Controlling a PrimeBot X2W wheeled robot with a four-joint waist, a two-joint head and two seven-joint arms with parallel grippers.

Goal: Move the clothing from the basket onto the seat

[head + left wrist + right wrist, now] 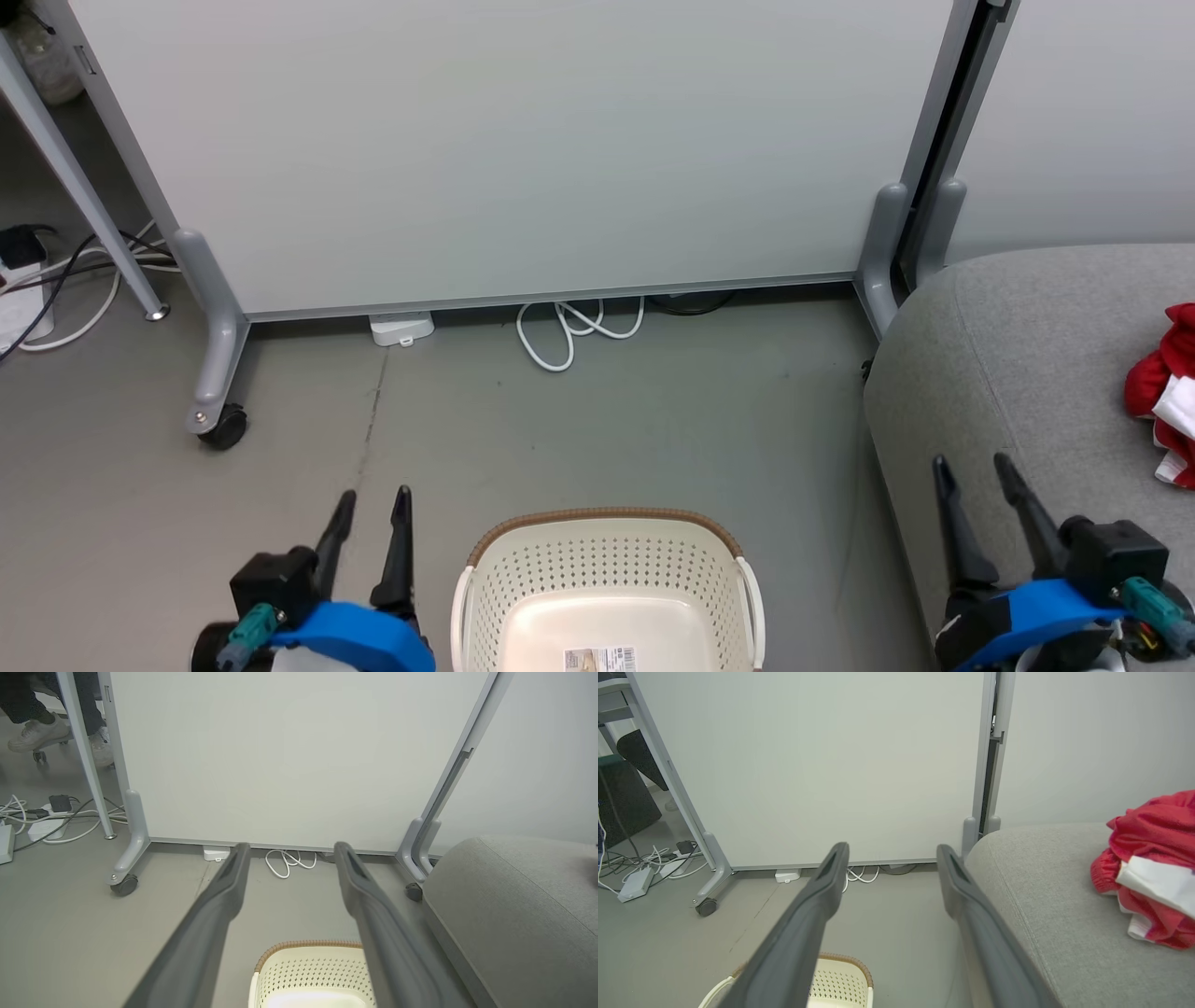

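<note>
Left hand [376,493], right hand [969,458] stood spread wide, holding nothing, flanking basket [607,527] on floor [653,420]. Red clothing [1162,392] lay on sofa [1008,355], back from rounded end.

Left gripper [376,493], right gripper [969,459] — long dark tapered fingers [400,551], black blocks [275,579], blue shells [345,633], teal plugs [250,627]

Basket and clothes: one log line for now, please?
clothing: on seat | basket: no clothes visible | left gripper: open | right gripper: open
</note>
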